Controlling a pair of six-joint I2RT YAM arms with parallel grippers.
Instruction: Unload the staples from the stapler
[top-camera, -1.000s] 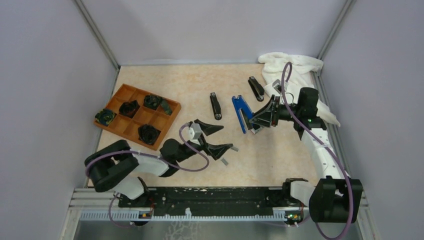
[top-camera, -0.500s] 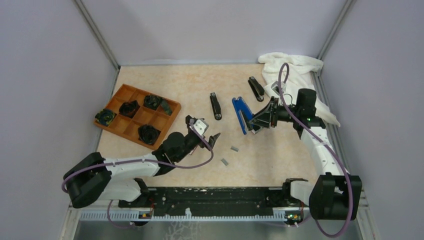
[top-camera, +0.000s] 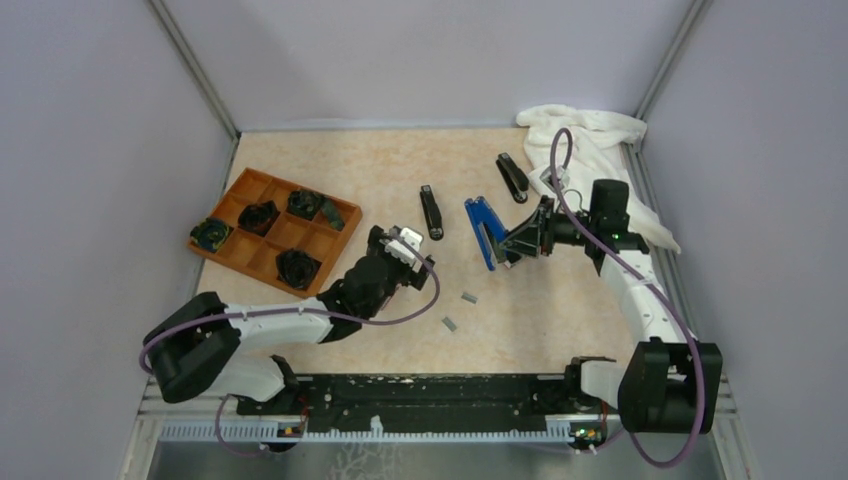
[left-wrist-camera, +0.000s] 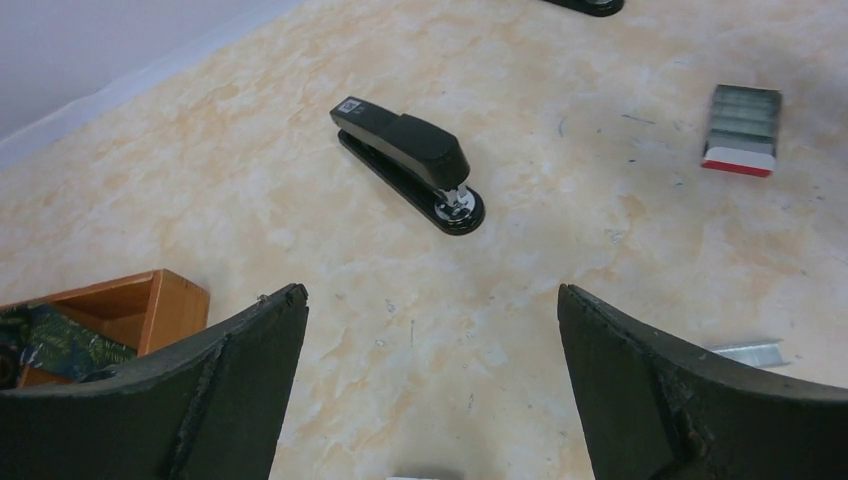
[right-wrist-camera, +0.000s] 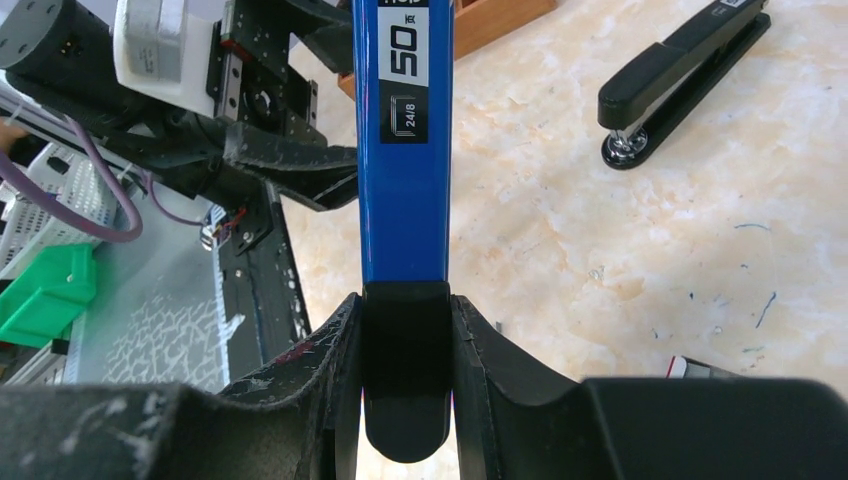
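The left tool (left-wrist-camera: 430, 300) hangs with jaws spread wide and empty above the counter (left-wrist-camera: 560, 250), the black stapler (left-wrist-camera: 408, 160) lying closed just ahead of it. The right tool (right-wrist-camera: 405, 300) pinches the front end of the blue stapler (right-wrist-camera: 405, 190), and two short strips of staples (top-camera: 468, 297) lie on the counter between the arms.

With left gripper (left-wrist-camera: 430, 300) wide open, right gripper (right-wrist-camera: 405, 300) clamps the blue stapler (right-wrist-camera: 405, 200).
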